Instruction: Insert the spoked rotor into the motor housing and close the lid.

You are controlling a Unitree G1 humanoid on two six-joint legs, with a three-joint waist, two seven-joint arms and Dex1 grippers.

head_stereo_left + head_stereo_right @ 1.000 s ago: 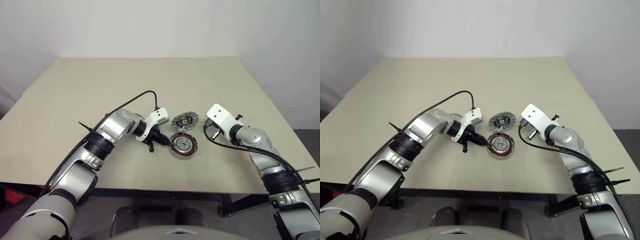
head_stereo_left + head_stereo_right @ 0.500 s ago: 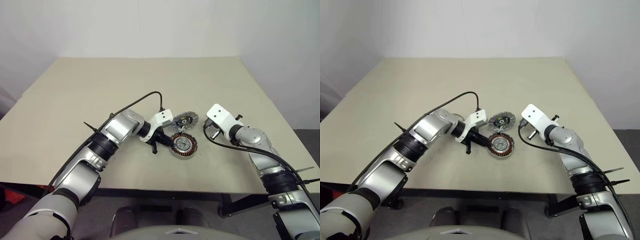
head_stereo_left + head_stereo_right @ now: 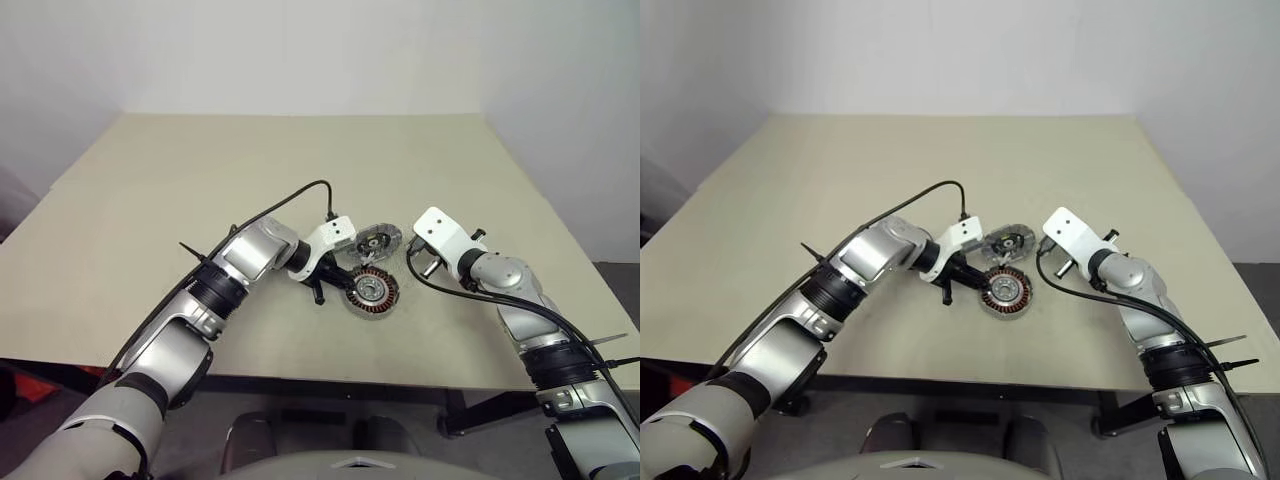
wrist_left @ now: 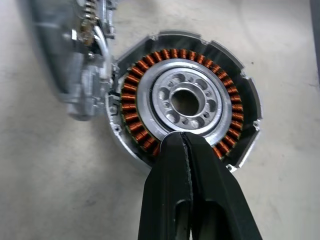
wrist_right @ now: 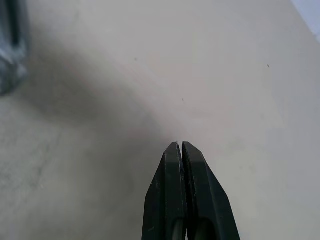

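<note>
The motor housing (image 4: 185, 102) lies nearest on the tabletop (image 3: 150, 200), and the spoked rotor (image 4: 186, 101) appears already seated in its silver centre, ringed by the copper windings. The left tool (image 4: 186, 142) has its two black fingers pressed together, holding nothing, with the tips over the near edge of the rotor. The risk I see is that a sideways nudge from those closed tips could slide the whole housing across the tabletop, or scrape the windings, since nothing braces it. The right tool (image 5: 180, 146), to the right of the housing and well apart from it, is also closed and empty, so it gives no support.

Just beyond the housing, touching or almost touching its far rim, lies the lid (image 3: 376, 239). Pushing the housing further could knock the lid or tuck under its edge, making it awkward to pick up.

Count: one housing, one rotor, one lid, two tools.
</note>
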